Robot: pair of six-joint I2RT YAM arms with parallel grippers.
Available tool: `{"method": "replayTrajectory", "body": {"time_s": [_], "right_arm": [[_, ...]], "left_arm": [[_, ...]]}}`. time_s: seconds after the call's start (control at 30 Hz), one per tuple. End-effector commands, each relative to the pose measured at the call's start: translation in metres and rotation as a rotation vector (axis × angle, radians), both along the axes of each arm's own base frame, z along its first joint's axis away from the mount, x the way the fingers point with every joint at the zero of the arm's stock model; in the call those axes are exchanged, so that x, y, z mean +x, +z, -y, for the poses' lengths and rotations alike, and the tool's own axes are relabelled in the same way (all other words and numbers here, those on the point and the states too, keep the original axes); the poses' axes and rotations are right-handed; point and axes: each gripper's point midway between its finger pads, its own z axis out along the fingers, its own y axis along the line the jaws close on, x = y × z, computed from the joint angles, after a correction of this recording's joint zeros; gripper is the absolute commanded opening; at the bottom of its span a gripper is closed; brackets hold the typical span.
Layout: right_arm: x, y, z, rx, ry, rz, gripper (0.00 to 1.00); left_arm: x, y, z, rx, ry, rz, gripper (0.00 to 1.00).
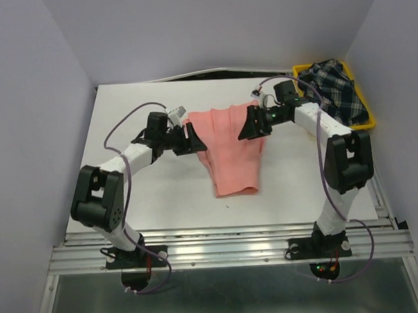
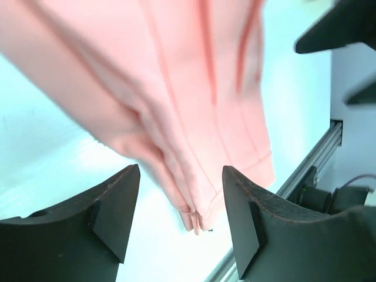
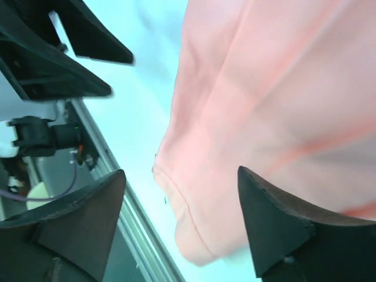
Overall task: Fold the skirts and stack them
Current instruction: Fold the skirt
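Over pink skirt (image 2: 194, 88), left pincer (image 2: 181, 171) agape

pink skirt (image 1: 231, 155): soft matt cloth | plaid skirt (image 1: 336, 88): woven cloth | tray (image 1: 299, 70): glossy yellow plastic | table (image 1: 155, 193): smooth matt white

Pink pleated skirt (image 1: 231, 152) lies spread centrally; plaid skirt (image 1: 334, 88) bunched in yellow tray (image 1: 297, 71).

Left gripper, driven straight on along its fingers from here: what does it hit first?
The salmon-pink skirt. Its pleated edge sits directly ahead of the open left gripper. The cloth is blurred, so depth is unclear, but nothing shows nearer. The white table lies behind it.
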Motion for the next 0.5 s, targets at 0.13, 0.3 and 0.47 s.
{"method": "replayTrajectory", "body": {"time_s": [0.13, 0.3, 0.47], "right_arm": [[-0.1, 0.009, 0.01, 0.304, 0.173, -0.248, 0.61], [-0.116, -0.017, 0.01, 0.3, 0.148, -0.335, 0.49], [-0.126, -0.092, 0.023, 0.085, 0.049, -0.457, 0.39]], "left_arm": [[-0.051, 0.087, 0.037, -0.16, -0.449, 0.38, 0.5], [-0.089, 0.04, 0.074, -0.275, -0.472, 0.1, 0.22], [-0.088, -0.028, 0.075, -0.28, -0.349, -0.19, 0.12]]}}
